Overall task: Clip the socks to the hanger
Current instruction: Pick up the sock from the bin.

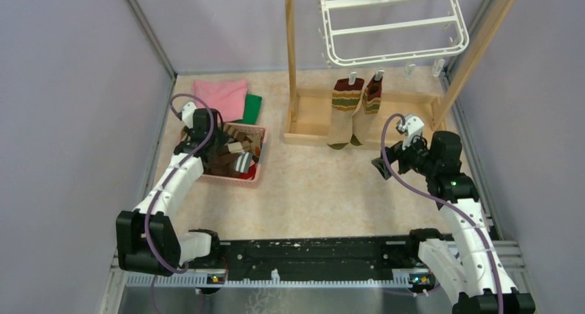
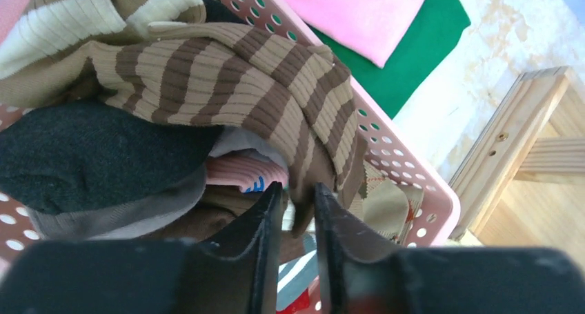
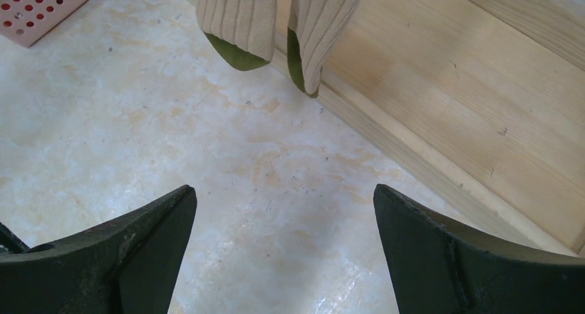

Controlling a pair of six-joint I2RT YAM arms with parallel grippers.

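Left gripper jaws are pinching a brown-striped sock in the pink basket; right gripper jaws are hanging spread.

Ribbed knit socks, plastic basket, wooden frame

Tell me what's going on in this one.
The left gripper is down in the pink basket, its fingers pinched on a fold of the brown striped sock on top of the pile. The right gripper hangs wide open and empty over the table, beside the wooden frame. Two banded socks are already clipped to the white hanger; more lie in the basket.
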